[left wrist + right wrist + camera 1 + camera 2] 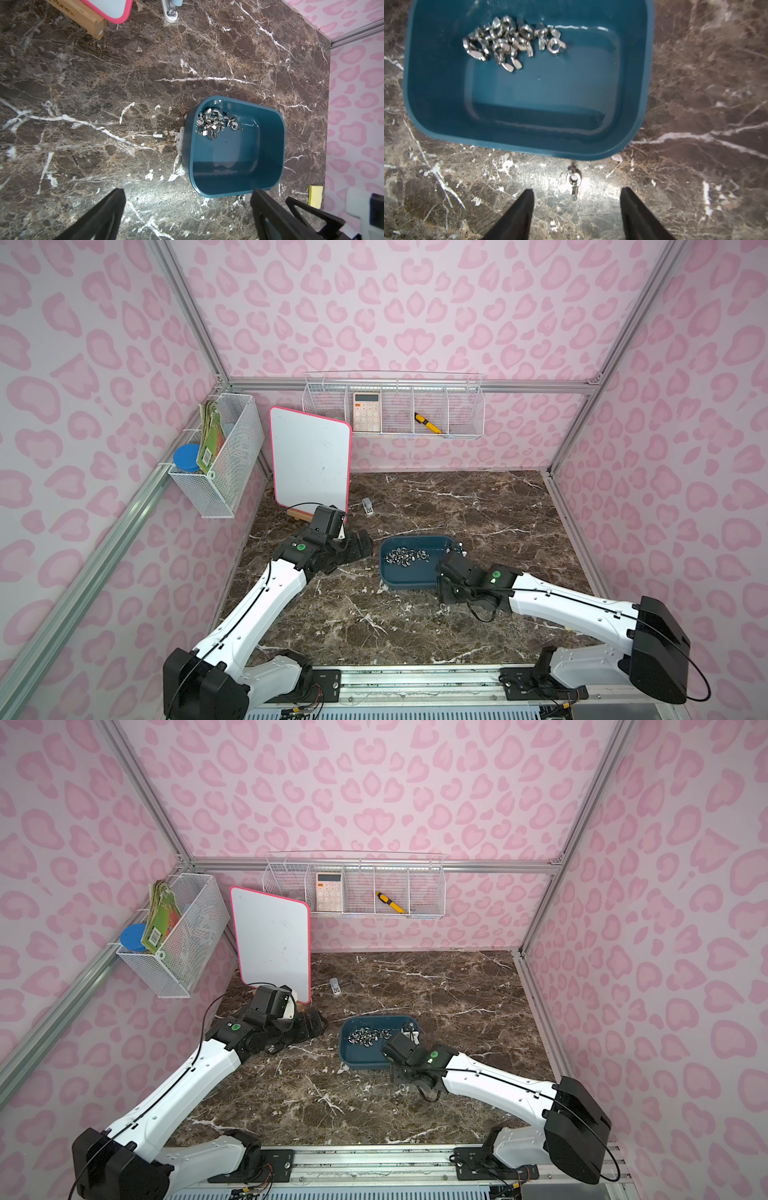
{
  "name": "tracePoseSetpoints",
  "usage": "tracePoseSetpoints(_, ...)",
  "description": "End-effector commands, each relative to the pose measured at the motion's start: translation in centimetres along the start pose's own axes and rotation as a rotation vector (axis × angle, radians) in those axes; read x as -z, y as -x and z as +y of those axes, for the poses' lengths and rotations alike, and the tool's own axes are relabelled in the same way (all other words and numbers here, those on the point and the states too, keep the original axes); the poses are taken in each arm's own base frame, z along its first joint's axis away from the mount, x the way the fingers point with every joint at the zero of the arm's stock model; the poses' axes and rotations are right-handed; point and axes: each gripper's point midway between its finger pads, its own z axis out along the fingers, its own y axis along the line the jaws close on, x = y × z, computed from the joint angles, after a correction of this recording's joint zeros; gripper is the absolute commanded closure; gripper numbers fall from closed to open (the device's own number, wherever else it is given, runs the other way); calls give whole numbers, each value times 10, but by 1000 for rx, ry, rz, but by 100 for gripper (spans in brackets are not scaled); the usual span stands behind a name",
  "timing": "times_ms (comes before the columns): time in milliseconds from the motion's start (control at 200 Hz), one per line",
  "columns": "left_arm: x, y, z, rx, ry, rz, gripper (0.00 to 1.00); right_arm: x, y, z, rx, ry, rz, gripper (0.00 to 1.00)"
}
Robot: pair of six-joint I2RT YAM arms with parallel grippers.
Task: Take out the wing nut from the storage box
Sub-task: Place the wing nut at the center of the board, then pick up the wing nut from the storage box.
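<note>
Marble-patterned table (695,187), right wrist view. One wing nut (572,179) lies flat on the table, just outside the near wall of the storage box (639,104) and apart from it, so the removal looks essentially done.

Hazards, judged from this arrangement:
- **Fingertip contact:** the nut sits well below the fingertips. A low pull-back could clip it and send it skidding over the smooth surface.
- **Contact with the box:** a low forward drift could knock the nut against the box wall, or nudge the light box itself.
- **Glare:** the bright reflection around the nut may hide its exact outline.

Right gripper (577,190): the jaws are spread apart and hold nothing. The nut rests well below the tips, and no contact is visible.

Farther on, the remaining wing nuts (508,41) are heaped in the far part of the box floor, and the near part is bare.

Left wrist view: the left gripper (188,192) has its jaws spread to their widest. It is empty, hangs over bare table off to one side of the box, and touches nothing.
</note>
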Motion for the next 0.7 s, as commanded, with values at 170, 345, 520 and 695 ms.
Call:
tracePoseSetpoints(170, -6, 15, -15, -33, 9, -8, 1, 4, 40, 1, 61, 37, -96, 12)
tracePoseSetpoints(345, -13, 17, -21, -43, 23, 1, 1, -3, 55, -6, 42, 49, -130, 2)
tracePoseSetpoints(520, -15, 15, -23, -72, 53, 5, 1, -7, 67, -9, 59, 27, -170, 2)
tracePoseSetpoints(695, -16, 10, -17, -83, 76, 15, 1, -19, 69, -2, 64, 6, -112, 2)
